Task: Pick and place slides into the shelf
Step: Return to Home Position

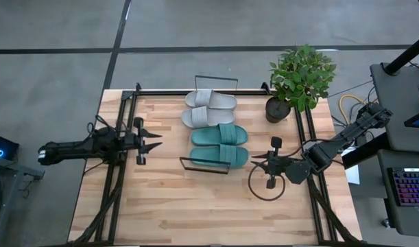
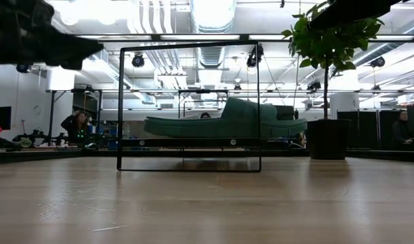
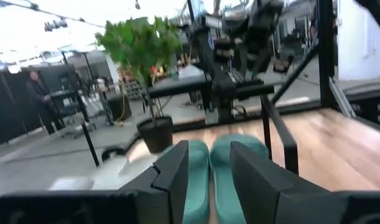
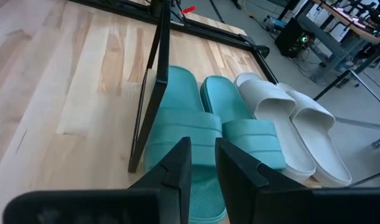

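Your left arm is held high and straight from the table's left edge. The left gripper (image 1: 154,140) points at the shelf, its fingers apart and holding nothing. Your right arm comes in bent from the right edge. The right gripper (image 1: 258,165) is near the teal end of the shelf, fingers also apart and empty.

The shelf (image 1: 187,163) sits mid-table with all four slides side by side on it. The pale grey slides (image 1: 208,108) are at the end nearest the potted plant (image 1: 300,77). The teal-green slides (image 1: 219,145) lie just beside them.
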Available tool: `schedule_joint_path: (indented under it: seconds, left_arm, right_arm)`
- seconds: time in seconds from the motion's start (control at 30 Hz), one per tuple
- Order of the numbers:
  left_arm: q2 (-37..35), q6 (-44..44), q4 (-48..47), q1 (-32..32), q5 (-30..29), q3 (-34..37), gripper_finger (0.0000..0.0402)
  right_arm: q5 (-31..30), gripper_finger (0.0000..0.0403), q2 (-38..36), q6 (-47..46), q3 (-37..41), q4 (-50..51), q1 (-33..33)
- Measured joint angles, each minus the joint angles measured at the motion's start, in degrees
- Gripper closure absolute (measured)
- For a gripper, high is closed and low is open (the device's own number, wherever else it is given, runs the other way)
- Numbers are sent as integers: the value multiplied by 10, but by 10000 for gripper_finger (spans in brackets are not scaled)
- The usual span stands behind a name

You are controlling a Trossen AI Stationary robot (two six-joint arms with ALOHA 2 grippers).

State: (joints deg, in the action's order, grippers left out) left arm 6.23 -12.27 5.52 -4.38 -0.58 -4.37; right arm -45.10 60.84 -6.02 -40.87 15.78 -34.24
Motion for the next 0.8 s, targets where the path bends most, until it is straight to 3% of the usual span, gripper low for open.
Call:
schedule_joint_path:
  seconds: [0.37, 0.5, 0.67, 0.8]
  left_arm:
    - [-7, 30, -7, 0, 1, 39, 300]
    - [-3, 53, -20, 0, 3, 39, 300]
    - [-2, 55, -20, 0, 3, 39, 300]
    - [-1, 56, -20, 0, 3, 39, 300]
  right_arm:
    - [0, 341, 0, -65, 33, -52, 0]
    - [1, 344, 2, -16, 90, -189, 0]
    - [24, 344, 9, 110, 178, -421, 0]
    - [21, 344, -23, 201, 231, -497, 1]
